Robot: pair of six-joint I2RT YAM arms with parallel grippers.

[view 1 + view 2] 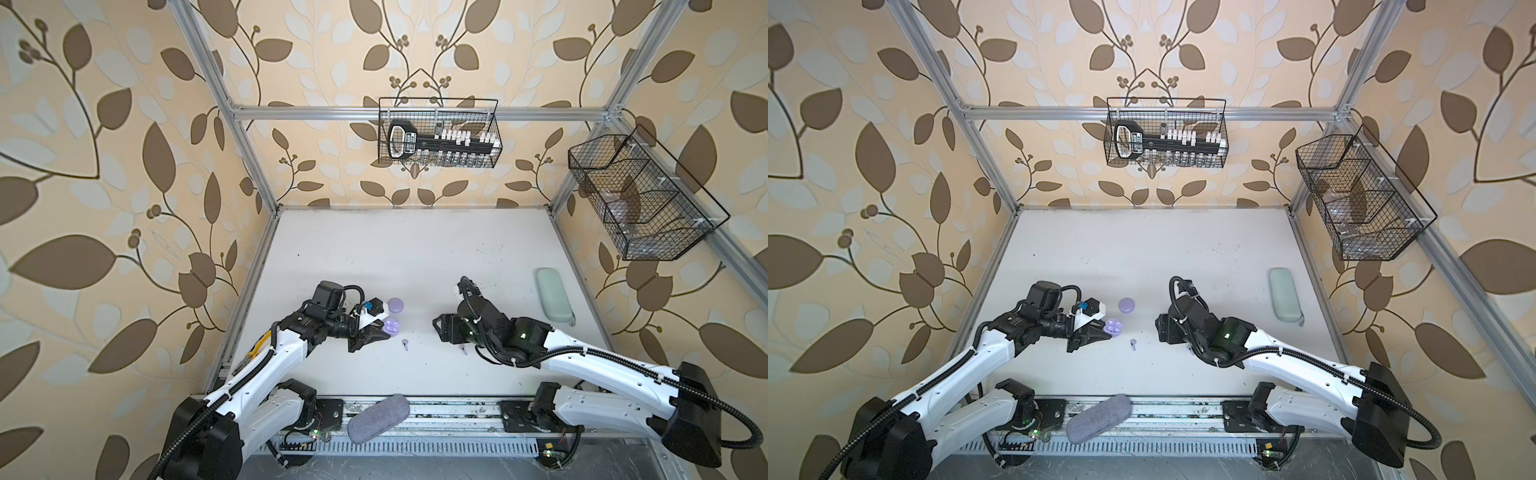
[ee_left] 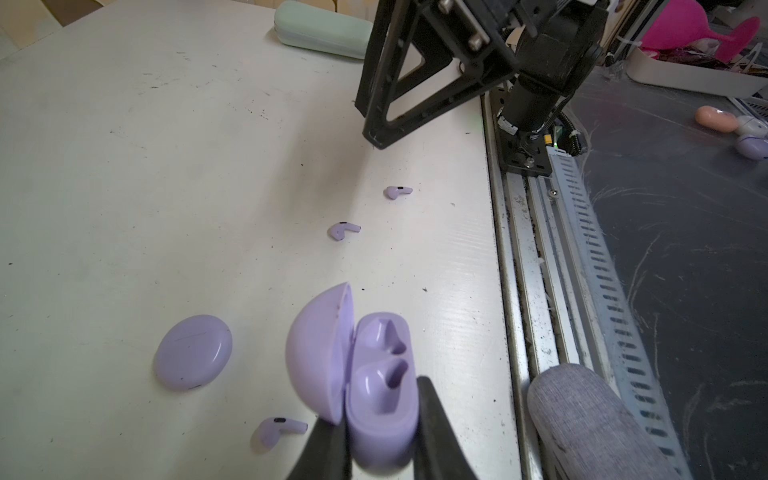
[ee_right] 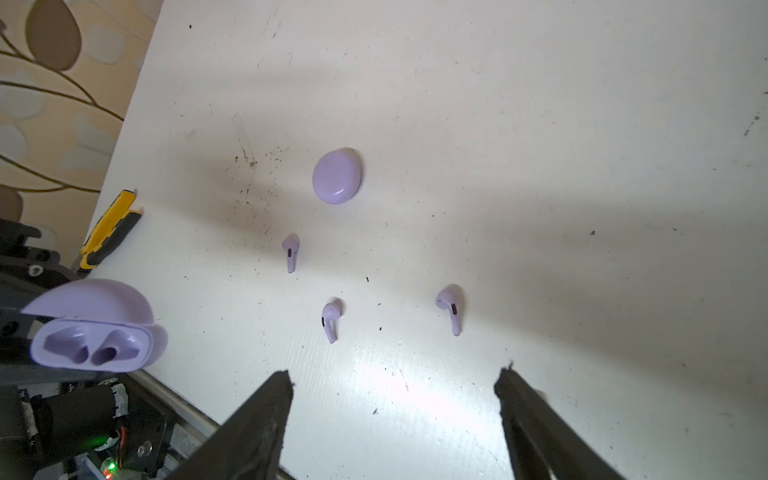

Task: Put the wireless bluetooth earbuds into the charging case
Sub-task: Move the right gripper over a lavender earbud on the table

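Earbuds (image 3: 331,320), three visible, lay loose on the table (image 3: 540,124), in the lower middle of both top views, and the open charging case (image 2: 382,361) had both sockets empty. The left gripper (image 2: 374,405) was clamped on this case; the right gripper (image 3: 395,374) hung near the earbuds with jaws apart. It should probably straddle one earbud squarely and close gently, because such small smooth pieces slip.

I work in a robotics lab cell: the leaf-patterned wallpaper (image 1: 104,166) around me is only a backdrop held in a bare aluminium frame (image 1: 311,112). A scuffed white tabletop (image 1: 415,257) ends at a slotted metal rail (image 1: 453,409), and two wire baskets (image 1: 440,164) hang from the frame.
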